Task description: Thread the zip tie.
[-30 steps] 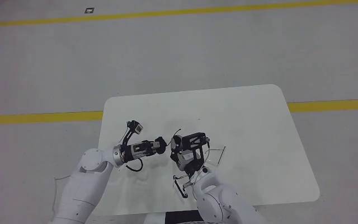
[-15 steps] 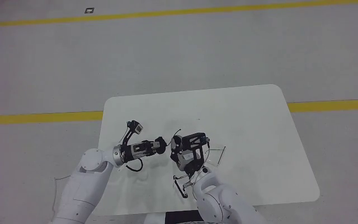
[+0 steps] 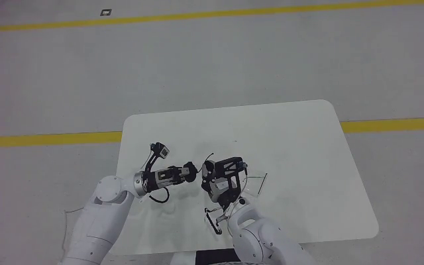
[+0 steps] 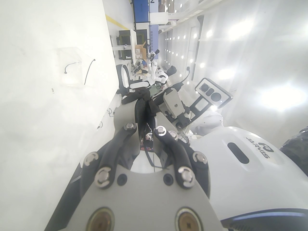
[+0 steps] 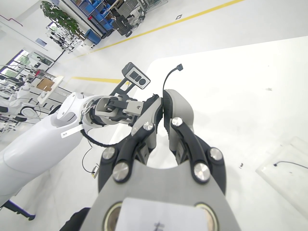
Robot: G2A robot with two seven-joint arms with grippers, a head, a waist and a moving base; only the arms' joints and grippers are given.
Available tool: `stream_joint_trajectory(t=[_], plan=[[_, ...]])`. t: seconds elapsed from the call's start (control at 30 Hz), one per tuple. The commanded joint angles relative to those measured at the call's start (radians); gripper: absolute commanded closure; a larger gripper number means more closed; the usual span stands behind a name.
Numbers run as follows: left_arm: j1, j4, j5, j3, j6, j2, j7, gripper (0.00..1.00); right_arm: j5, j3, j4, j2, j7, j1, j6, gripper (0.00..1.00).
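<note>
Toward 9 o'clock of the table (image 3: 298, 139) centre, with the left gripper (image 3: 190, 170) pinched closed and the right gripper (image 5: 163, 112) clamping the zip tie (image 5: 164, 84), we should guide tail into head (image 5: 179, 67) slowly, avoiding twist.

Hardly anything has shifted over this last second: my right forearm (image 3: 248, 228), down by the near edge of the table (image 3: 298, 132), has slid a shade toward my left side. My right gripper (image 3: 205, 173) has stayed in place by my left gripper (image 3: 191, 171), keeping the zip tie (image 3: 210, 158) pinched in it.
</note>
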State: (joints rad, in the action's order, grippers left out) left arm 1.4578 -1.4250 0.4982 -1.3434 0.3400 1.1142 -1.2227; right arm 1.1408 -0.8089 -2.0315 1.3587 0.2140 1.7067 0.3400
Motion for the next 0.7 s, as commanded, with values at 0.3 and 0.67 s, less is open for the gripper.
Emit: stream_joint_trajectory(t=[0.3, 0.67], plan=[[0.0, 0.0, 0.0, 0.0, 0.0, 0.0, 0.0, 1.0, 0.002, -0.004, -0.004, 0.003, -0.008, 0.002, 0.0, 1.0], [0.0, 0.0, 0.0, 0.0, 0.0, 0.0, 0.0, 1.0, -0.002, 0.004, -0.002, 0.001, -0.001, -0.006, 0.0, 1.0]])
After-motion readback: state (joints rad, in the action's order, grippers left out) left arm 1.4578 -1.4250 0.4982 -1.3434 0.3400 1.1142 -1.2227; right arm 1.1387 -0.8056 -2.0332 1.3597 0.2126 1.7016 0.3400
